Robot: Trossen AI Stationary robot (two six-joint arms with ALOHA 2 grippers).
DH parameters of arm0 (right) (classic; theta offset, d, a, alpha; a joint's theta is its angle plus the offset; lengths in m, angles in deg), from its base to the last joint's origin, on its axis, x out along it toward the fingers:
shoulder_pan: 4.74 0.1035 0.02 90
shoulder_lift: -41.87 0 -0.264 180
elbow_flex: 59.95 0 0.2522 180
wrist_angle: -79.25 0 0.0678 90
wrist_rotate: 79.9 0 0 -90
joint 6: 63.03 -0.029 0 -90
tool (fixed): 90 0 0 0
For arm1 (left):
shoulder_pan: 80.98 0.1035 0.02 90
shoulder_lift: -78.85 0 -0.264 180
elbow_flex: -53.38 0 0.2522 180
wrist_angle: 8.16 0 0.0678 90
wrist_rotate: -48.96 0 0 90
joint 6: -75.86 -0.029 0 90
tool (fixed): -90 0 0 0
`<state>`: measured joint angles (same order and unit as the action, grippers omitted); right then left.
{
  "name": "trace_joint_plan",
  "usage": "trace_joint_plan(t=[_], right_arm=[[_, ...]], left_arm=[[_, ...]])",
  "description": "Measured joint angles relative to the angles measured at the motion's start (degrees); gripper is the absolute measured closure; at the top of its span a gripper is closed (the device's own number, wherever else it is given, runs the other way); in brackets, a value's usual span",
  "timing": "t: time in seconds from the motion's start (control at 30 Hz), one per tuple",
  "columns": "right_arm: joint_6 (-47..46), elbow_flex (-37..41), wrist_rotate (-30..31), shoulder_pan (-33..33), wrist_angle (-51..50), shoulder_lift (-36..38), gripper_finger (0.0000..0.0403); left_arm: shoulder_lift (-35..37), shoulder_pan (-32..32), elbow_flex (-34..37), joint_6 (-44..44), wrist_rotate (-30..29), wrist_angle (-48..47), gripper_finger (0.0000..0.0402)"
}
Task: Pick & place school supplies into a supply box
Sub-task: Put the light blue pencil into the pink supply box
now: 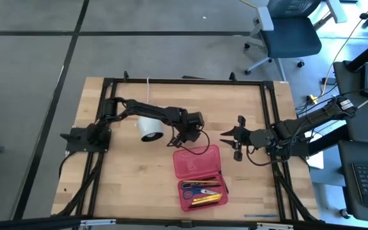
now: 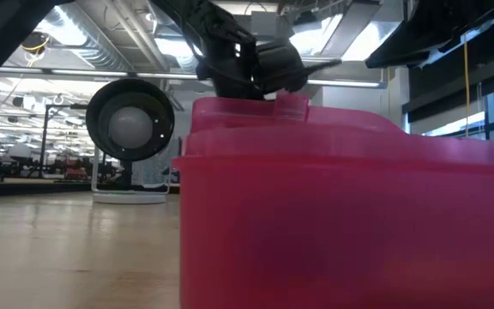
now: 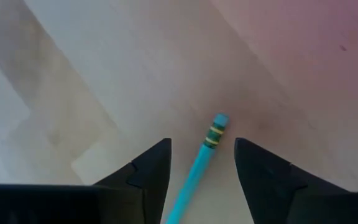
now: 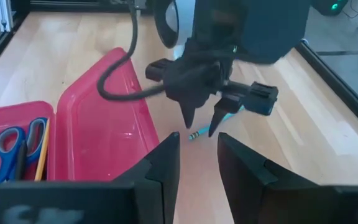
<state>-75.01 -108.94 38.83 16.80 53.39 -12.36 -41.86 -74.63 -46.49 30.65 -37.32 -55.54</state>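
A blue pencil [image 3: 199, 171] is straddled, ungripped, by the parted fingers of the left gripper [image 4: 202, 124], beside the open red supply box [image 1: 200, 167]. The right gripper [image 1: 234, 142] is held nearby, narrowly parted and empty.

One box [image 1: 197, 160], one scissors [image 1: 193, 189]

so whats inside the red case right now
The open supply box holds blue-handled scissors, a yellow pencil and other thin items. What lies beneath them cannot be seen. Its lid holds nothing.
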Motion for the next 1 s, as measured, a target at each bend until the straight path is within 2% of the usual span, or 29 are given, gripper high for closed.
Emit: trace_joint_plan(t=[0.47, 0.7, 1.0], right_arm=[[0.0, 0.0, -0.3, 0.0, 0.04, 0.0, 0.0292], [0.0, 0.0, -0.3, 0.02, 0.04, 0.0, 0.0292], [-0.02, 0.0, -0.35, 0.02, 0.04, 0.0, 0.0292]], left_arm=[[-2.28, -0.28, -0.26, -1.16, 1.54, -0.18, 0.0272], [-2.47, 0.95, -0.2, 3.18, 5.34, -0.74, 0.0312], [-2.53, 0.77, -0.13, 5.67, 5.39, -0.8, 0.0364]])
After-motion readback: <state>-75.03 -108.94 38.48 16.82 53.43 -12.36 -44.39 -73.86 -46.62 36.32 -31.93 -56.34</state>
